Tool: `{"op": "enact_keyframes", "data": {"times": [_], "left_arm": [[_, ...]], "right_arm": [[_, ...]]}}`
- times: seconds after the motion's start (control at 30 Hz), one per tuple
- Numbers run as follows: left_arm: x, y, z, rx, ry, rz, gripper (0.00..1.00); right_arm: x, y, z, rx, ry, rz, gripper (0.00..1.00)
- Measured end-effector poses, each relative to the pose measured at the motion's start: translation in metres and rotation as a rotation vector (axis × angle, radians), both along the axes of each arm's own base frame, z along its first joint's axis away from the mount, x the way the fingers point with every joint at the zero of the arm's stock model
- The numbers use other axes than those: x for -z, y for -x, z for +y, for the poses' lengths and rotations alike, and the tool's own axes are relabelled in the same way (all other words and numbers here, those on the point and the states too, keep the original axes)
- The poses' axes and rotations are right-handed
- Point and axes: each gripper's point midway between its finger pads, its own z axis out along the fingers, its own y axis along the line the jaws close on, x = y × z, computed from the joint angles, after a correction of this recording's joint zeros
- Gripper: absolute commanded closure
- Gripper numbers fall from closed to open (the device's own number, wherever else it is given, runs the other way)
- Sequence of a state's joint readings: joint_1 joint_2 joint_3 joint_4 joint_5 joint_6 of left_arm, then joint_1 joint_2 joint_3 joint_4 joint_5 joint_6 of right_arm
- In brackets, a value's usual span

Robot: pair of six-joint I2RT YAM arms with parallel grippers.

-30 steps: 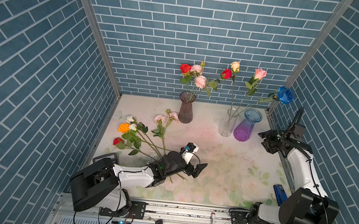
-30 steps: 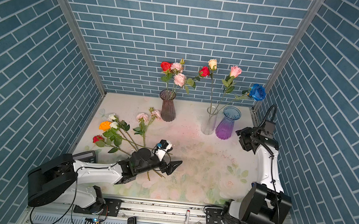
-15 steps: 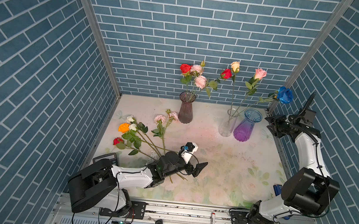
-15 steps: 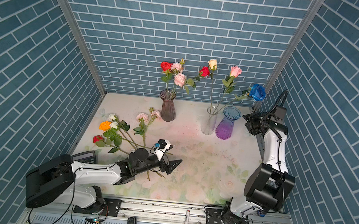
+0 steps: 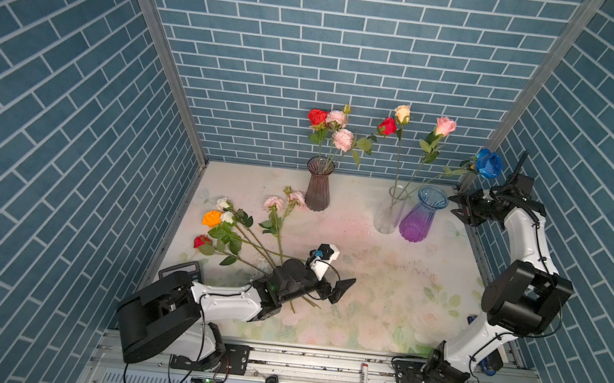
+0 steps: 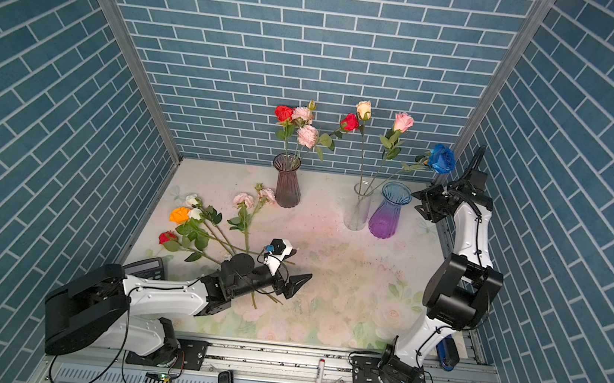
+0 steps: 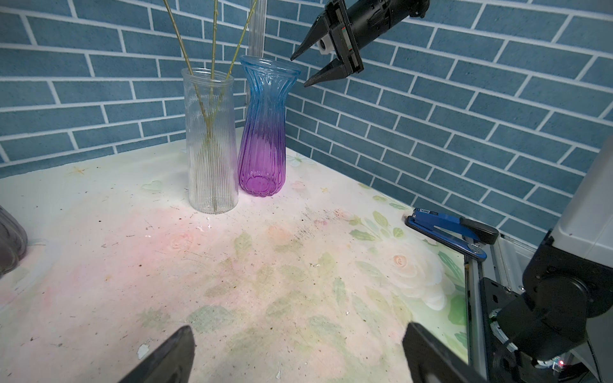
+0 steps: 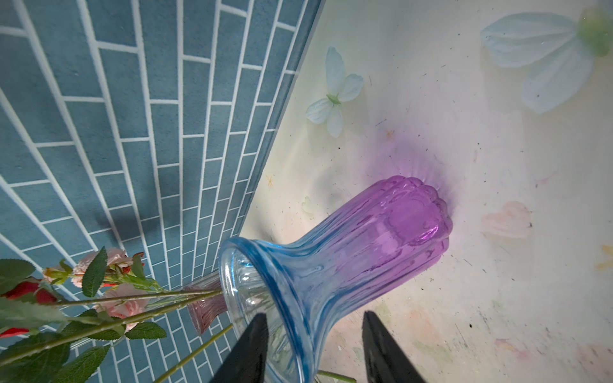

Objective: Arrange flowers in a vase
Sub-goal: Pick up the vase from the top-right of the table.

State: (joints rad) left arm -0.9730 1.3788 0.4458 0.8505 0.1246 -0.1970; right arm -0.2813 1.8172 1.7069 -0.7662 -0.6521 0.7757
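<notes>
**Top views.** Loose flowers (image 5: 239, 232) lie fanned at centre-left of the bench (image 5: 385, 286), their stem ends under my left arm (image 5: 227, 304). The left end effector (image 5: 338, 281) is spread wide and empty, low over the bench. More blooms stand in the brown vase (image 5: 317, 186) and the clear vase (image 6: 358, 209). The blue-purple vase (image 5: 417, 215) holds none. The right end effector (image 6: 421, 205) hangs just beside its mouth.

**Left wrist view.** Fingertips (image 7: 172, 358) sit far apart at the lower edge, with nothing between them. The right end effector (image 7: 300, 72), upper centre, has its jaws parted and is empty.

**Right wrist view.** The blue-purple vase (image 8: 365, 238) rim lines up between the fingers. I cannot tell if they touch.

**Risks.**
- A finger clipping that rim could tip the vase into the clear vase.
- The leaning stems nearby could snag.
- On the left the stems cross, so one grab may drag several.
</notes>
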Motion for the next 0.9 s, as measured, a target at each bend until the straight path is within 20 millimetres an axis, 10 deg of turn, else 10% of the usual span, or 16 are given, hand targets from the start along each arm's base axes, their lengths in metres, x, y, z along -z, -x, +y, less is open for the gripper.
{"op": "enact_keyframes", "data": {"times": [0.37, 0.6, 0.9], "left_arm": [[0.003, 0.0, 0.0, 0.0, -0.006, 0.004, 0.0], [0.003, 0.0, 0.0, 0.0, -0.007, 0.005, 0.0], [0.002, -0.001, -0.001, -0.001, -0.006, 0.005, 0.0]], "right_arm": [[0.024, 0.0, 0.024, -0.076, -0.012, 0.071, 0.8], [0.026, 0.008, 0.001, -0.013, 0.053, 0.111, 1.0], [-0.008, 0.071, -0.016, 0.064, 0.193, 0.143, 1.0]]}}
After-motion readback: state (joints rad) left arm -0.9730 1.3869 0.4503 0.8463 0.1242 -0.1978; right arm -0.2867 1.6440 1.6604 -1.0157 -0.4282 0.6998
